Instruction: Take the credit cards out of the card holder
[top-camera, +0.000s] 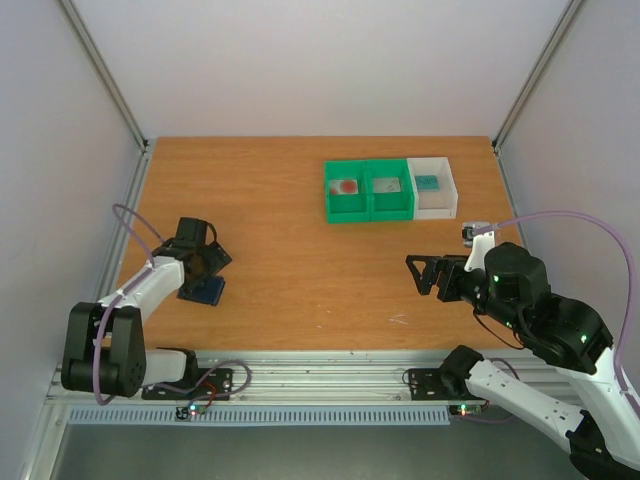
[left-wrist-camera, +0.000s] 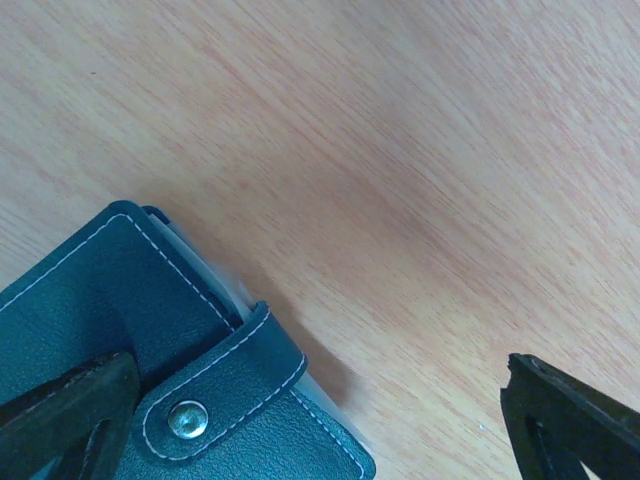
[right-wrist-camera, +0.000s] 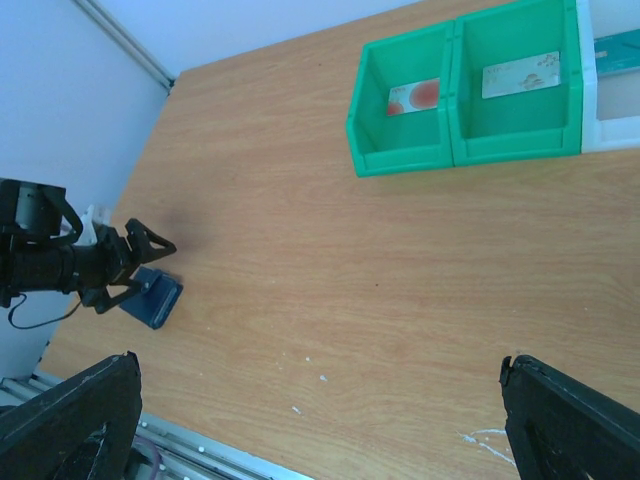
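Left wrist view: the card holder (left-wrist-camera: 110, 320) lies flat and shut, with its snap tab (left-wrist-camera: 215, 395) fastened and its long axis running diagonally across the frame. It sits near the desk's (top-camera: 300, 260) near-left corner, askew to the edges. The left gripper (left-wrist-camera: 318, 370) hangs over it with jaws spread wide, one finger above the leather and the other above bare wood. The right gripper (top-camera: 420, 275) gapes empty near the right edge. Toward the far-right corner, two green bins (top-camera: 350, 212) and a white bin (top-camera: 437, 210) each hold one of the credit cards (top-camera: 347, 186).
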